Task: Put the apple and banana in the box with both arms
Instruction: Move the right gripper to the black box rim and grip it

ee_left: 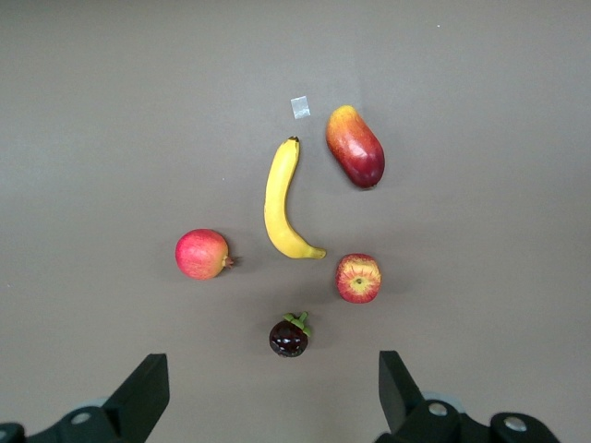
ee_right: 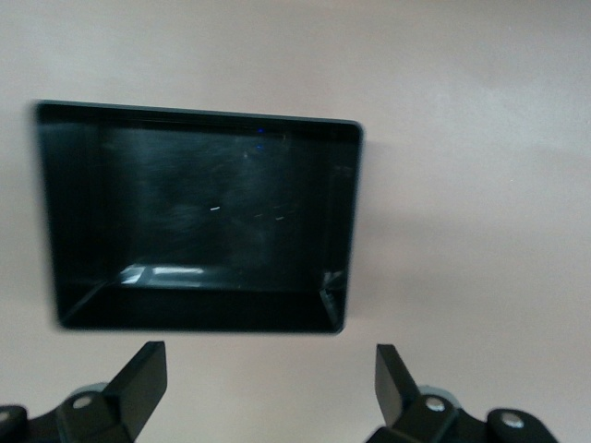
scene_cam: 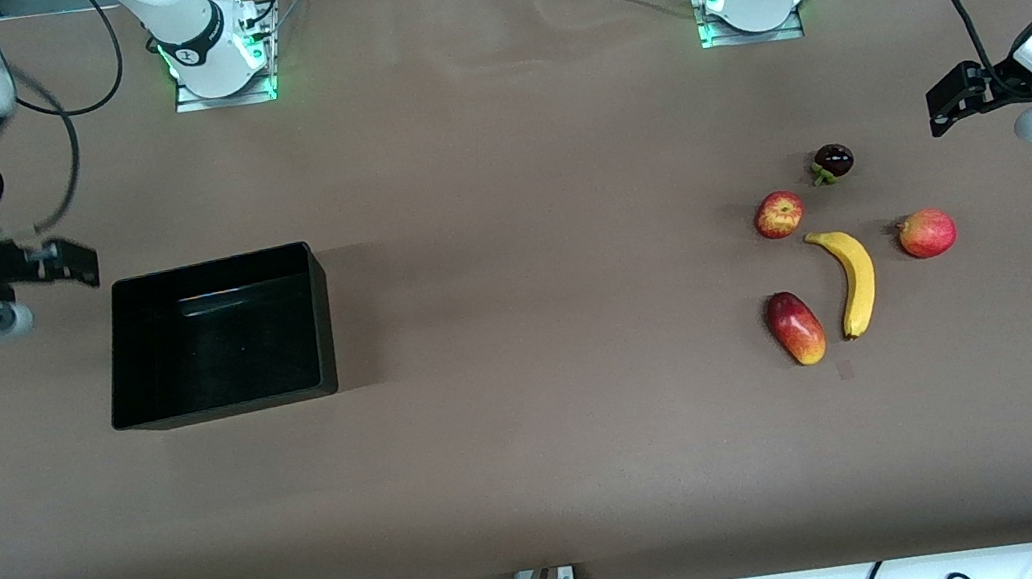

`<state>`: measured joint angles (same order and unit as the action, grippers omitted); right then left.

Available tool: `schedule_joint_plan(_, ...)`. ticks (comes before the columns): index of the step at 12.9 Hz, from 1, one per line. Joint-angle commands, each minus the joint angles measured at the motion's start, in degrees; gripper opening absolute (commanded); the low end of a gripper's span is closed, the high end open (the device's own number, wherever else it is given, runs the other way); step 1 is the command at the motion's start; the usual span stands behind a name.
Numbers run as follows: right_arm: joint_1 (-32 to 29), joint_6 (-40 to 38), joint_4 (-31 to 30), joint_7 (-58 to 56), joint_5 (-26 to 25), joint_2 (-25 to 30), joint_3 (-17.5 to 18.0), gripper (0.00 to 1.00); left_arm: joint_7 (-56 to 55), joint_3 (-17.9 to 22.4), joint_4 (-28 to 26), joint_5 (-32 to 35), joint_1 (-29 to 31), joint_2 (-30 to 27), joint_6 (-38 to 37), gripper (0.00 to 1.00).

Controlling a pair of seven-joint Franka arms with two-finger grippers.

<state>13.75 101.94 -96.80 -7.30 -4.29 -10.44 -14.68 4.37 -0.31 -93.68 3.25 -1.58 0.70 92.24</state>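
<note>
The red apple [scene_cam: 778, 214] [ee_left: 358, 278] with yellow streaks lies on the table toward the left arm's end. The yellow banana [scene_cam: 853, 280] [ee_left: 282, 198] lies just beside it, nearer the front camera. The black box [scene_cam: 229, 402] [ee_right: 199, 212] stands toward the right arm's end and has nothing in it. My left gripper [scene_cam: 944, 103] [ee_left: 272, 378] hangs open and empty over the table beside the fruit. My right gripper [scene_cam: 68, 264] [ee_right: 270, 365] hangs open and empty over the table beside the box.
A pinkish-red round fruit [scene_cam: 927, 233] [ee_left: 202, 254], an oblong red-yellow fruit [scene_cam: 795, 328] [ee_left: 355, 146] and a small dark purple fruit with a green cap [scene_cam: 833, 161] [ee_left: 289, 336] surround the apple and banana. A bit of tape [ee_left: 300, 107] lies by the banana's tip.
</note>
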Motion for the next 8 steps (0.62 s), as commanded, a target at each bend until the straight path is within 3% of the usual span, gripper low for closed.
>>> schedule_joint_plan(1,-3.54,10.08,-6.53,-4.03,-0.11,-3.43,-1.49,1.0,0.64,-0.05,0.16,-1.58,0.27,-0.26,-0.57,1.0)
schedule_joint_plan(3,-5.48,14.76,-8.84,-4.39,1.38,-6.86,-1.49,1.0,0.64,-0.05,0.16,-1.58,0.27,-0.26,-0.57,1.0)
schedule_joint_plan(6,-7.59,20.73,-12.16,-10.18,8.67,-11.52,-1.49,1.0,0.64,-0.04,0.16,-1.58,0.18,-0.26,-0.57,1.0)
schedule_joint_plan(8,-8.47,26.18,-15.77,-10.19,8.85,-12.06,-1.4,1.0,0.64,-0.04,0.16,-1.58,0.18,-0.26,-0.57,1.0)
